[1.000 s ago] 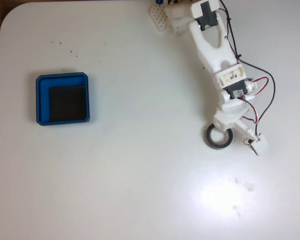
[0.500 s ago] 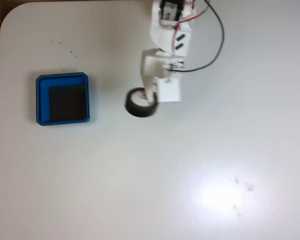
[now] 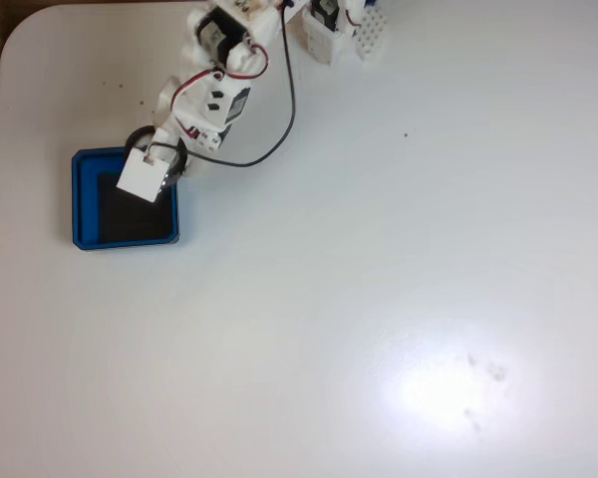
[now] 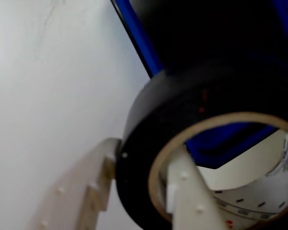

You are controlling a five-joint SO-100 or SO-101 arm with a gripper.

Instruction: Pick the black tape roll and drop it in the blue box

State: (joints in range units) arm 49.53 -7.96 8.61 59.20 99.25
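One black tape roll, clamped through its hole by my fingers, at the blue box corner (I'd centre before releasing).

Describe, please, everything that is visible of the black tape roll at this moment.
The black tape roll is a ring with a matte black outer band and a pale beige inner rim around a wide round hole. In the wrist view the gripper holds it by the wall, one white finger inside the hole and the other outside. In the fixed view the roll hangs at the upper right corner of the blue box, partly hidden by the arm. Whether it touches the box cannot be told.
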